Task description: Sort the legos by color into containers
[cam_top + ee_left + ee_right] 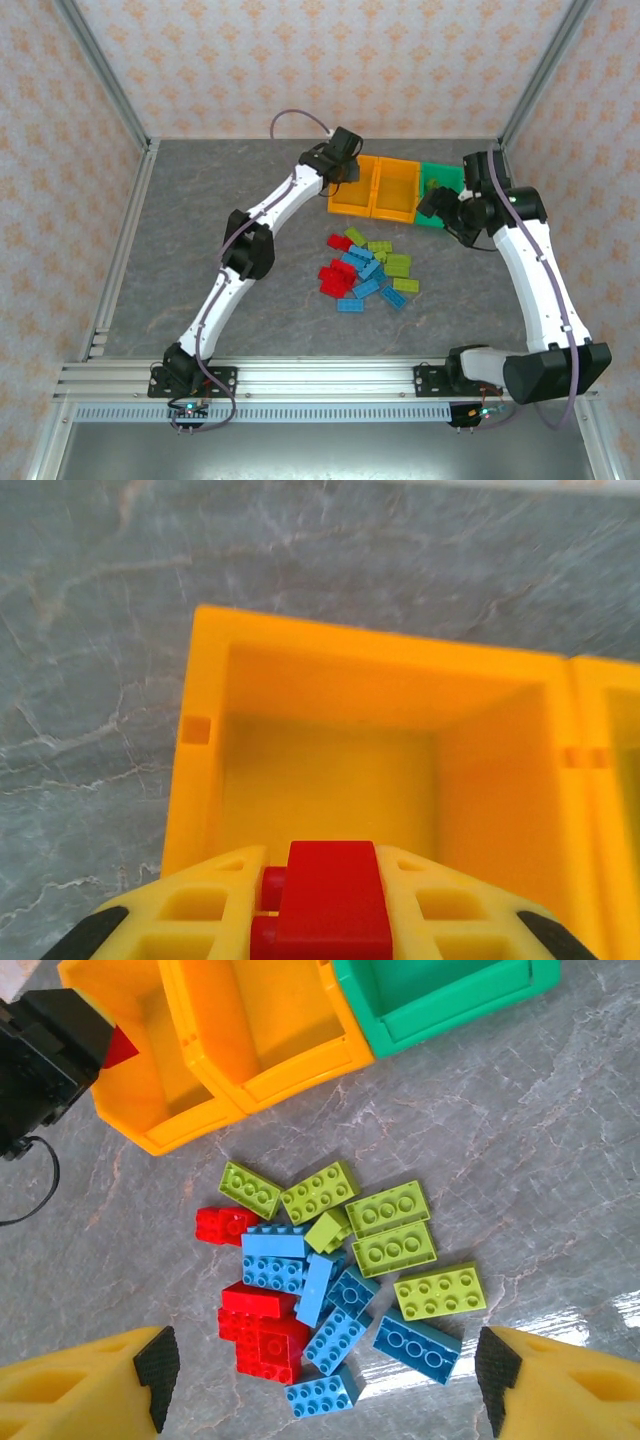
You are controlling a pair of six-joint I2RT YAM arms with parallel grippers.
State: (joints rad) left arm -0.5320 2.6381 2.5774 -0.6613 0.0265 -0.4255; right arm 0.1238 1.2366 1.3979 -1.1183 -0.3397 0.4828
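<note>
My left gripper (345, 160) (330, 865) is shut on a red lego (330, 905), which hangs over the left orange container (200, 770) (350, 208). That bin's inside shows no bricks. A middle orange container (392, 213) (290, 1070) and a green container (440, 175) (450, 1010) join it in a row. The pile of legos (365, 270) lies in front of them on the table: red ones (262, 1335), blue ones (275, 1260) and yellow-green ones (395, 1250). My right gripper (438, 203) (326, 1378) stands open above the pile with nothing between its fingers.
The grey marbled table (220, 240) is walled in by patterned panels. In the right wrist view the left arm's black wrist (40, 1050) with the red brick's corner sits over the left bin. Bare table surrounds the pile.
</note>
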